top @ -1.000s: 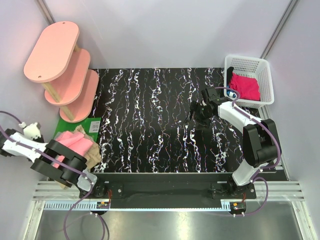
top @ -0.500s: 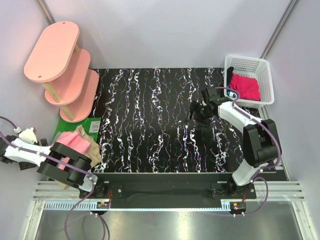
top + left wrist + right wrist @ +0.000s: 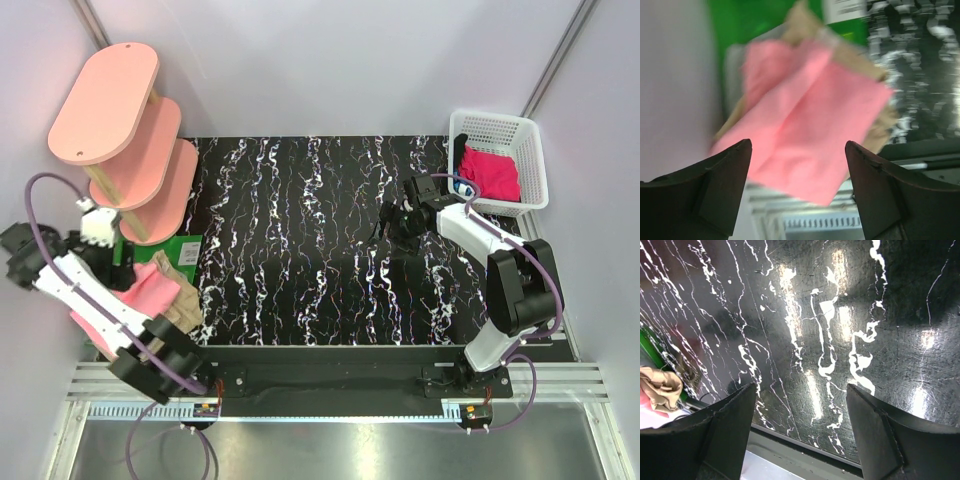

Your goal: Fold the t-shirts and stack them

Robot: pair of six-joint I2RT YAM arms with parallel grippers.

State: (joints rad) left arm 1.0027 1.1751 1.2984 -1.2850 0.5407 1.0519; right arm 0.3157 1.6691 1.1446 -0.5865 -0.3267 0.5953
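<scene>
Right, we have the pink shirt (image 3: 810,115) lying folded on the tan shirt (image 3: 185,300), the pair just beside the left edge of the table (image 3: 300,200) and partly on the green mat (image 3: 160,250). The left gripper (image 3: 797,147) hangs over that pile with its fingers spread wide and nothing between them.

Over on the other side, the red shirt (image 3: 490,172) sits bunched in the basket (image 3: 500,120) at the far right corner. The right gripper (image 3: 390,222) hovers above bare table near it, fingers parted and empty too.

As for handling, we judge all three as light, limp cloth with no stiffness at all. A folded packet like the pink one probably slides or falls open if it is nudged from the side, so any touch should come from above.

For the red shirt, we reckon a pinch on a raised fold at the top of the heap is the safest hold. It then needs lifting clear of the lattice walls, where loose cloth could catch. Once it is on the table, the shoulders or the hem look like the best places to grip for spreading it flat.
</scene>
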